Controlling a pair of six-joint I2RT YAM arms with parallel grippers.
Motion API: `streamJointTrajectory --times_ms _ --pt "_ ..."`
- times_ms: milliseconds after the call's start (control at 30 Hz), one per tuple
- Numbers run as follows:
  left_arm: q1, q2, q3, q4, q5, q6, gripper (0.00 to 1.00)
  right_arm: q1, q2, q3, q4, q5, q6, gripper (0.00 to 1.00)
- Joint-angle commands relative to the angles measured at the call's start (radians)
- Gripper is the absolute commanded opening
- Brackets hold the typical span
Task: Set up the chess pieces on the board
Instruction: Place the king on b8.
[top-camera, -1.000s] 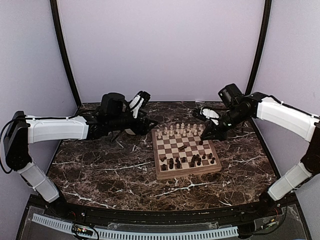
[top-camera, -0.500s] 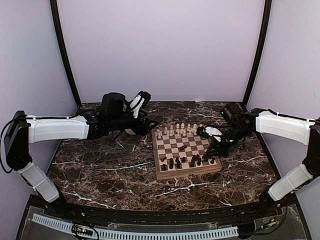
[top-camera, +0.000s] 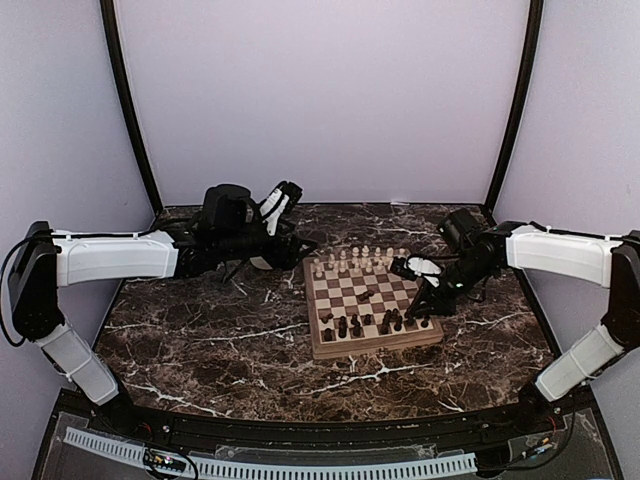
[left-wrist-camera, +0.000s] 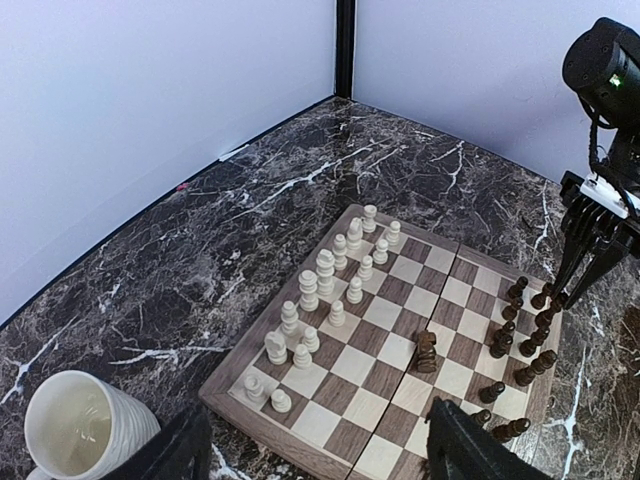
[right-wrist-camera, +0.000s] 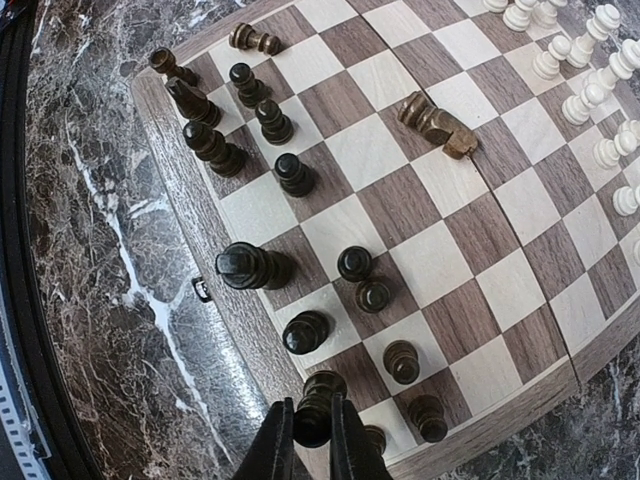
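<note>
While the right gripper is clenched on a dark piece at the bottom edge of the wrist frame, that piece hangs upright over the board close to its rim. Contact with the surface cannot be confirmed.

Other dark pieces crowd the squares just beside it. White pieces stand in two rows along the opposite side.

Judgement: placement is in progress. The piece should go straight down onto a vacant square and be let go only once its base sits flat. The fingers should then lift vertically to avoid clipping neighbours.

A toppled piece lies mid-board, unrighted.

The left gripper is spread and empty, left of the board in the overhead frame.
</note>
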Motion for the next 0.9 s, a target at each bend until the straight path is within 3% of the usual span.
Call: streamJointTrajectory --times_ms 0,433,867 --pt "-0.001 -0.001 0.026 -0.022 0.012 0.012 0.77 -0.004 0.021 -0.018 0.020 -0.008 -0.016 0.13" --pt "-0.001 0.000 0.028 -0.024 0.013 0.012 0.76 -0.004 0.048 -0.020 0.031 -0.003 -0.016 0.14" --pt "-0.001 0.010 0.030 -0.024 0.024 0.008 0.77 -0.005 0.041 -0.007 0.011 -0.010 -0.011 0.26"
